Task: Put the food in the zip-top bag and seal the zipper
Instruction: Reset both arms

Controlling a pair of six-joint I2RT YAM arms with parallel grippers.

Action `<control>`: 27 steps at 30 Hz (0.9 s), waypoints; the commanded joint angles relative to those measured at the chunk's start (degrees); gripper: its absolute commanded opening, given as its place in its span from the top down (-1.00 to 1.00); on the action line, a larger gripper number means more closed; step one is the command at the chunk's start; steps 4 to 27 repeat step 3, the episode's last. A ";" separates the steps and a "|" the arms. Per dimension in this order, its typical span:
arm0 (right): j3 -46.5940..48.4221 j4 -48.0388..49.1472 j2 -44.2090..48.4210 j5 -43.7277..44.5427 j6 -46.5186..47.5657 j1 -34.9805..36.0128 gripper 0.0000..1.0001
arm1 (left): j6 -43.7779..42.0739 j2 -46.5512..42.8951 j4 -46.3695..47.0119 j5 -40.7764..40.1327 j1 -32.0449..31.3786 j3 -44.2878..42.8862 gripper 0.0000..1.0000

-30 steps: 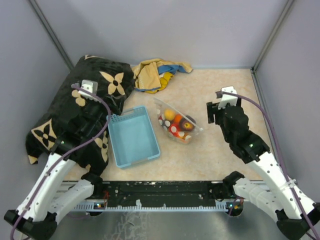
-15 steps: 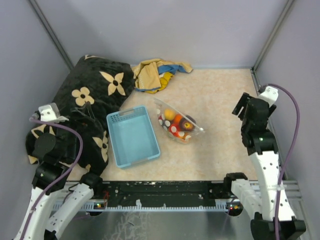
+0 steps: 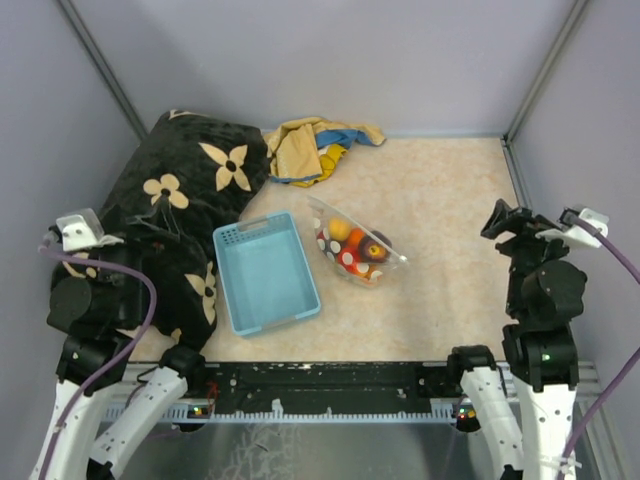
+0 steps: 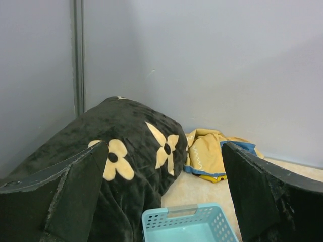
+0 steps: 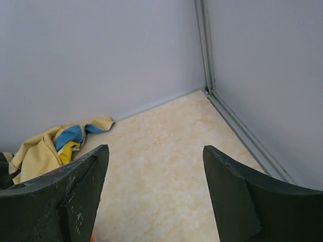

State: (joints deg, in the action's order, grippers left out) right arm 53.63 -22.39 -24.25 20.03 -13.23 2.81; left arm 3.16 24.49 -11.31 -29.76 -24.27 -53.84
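Observation:
The clear zip-top bag (image 3: 360, 247) lies on the table right of the blue basket, with the toy fruits (image 3: 352, 243) inside it: orange, red, yellow and dark maroon show through. Its whitish zipper strip (image 3: 388, 243) runs along the upper right edge; I cannot tell whether it is sealed. My right gripper (image 3: 506, 221) is open and empty at the far right, well away from the bag; in the right wrist view (image 5: 155, 151) it is over bare table. My left gripper (image 4: 164, 148) is open and empty, at the far left over the black cushion.
A light-blue basket (image 3: 232, 290) stands empty left of the bag; its far rim shows in the left wrist view (image 4: 182, 210). A black cushion with tan flowers (image 3: 185, 185) fills the back left. A yellow and blue cloth (image 3: 312, 145) lies at the back wall. Grey walls enclose three sides.
Both arms have moved up and outward toward the side walls: the left over the cushion to the far left, the right from beside the bag to the right wall. The bag has not moved.

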 commanded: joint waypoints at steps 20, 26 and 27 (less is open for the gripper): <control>0.08 1.87 -0.30 -1.98 1.08 -0.26 -0.51 | -0.60 1.63 2.86 2.23 -0.12 -0.21 -1.00; 0.08 1.87 -0.30 -1.98 1.08 -0.26 -0.51 | -0.60 1.63 2.86 2.23 -0.12 -0.21 -1.00; 0.08 1.87 -0.30 -1.98 1.08 -0.26 -0.51 | -0.60 1.63 2.86 2.23 -0.12 -0.21 -1.00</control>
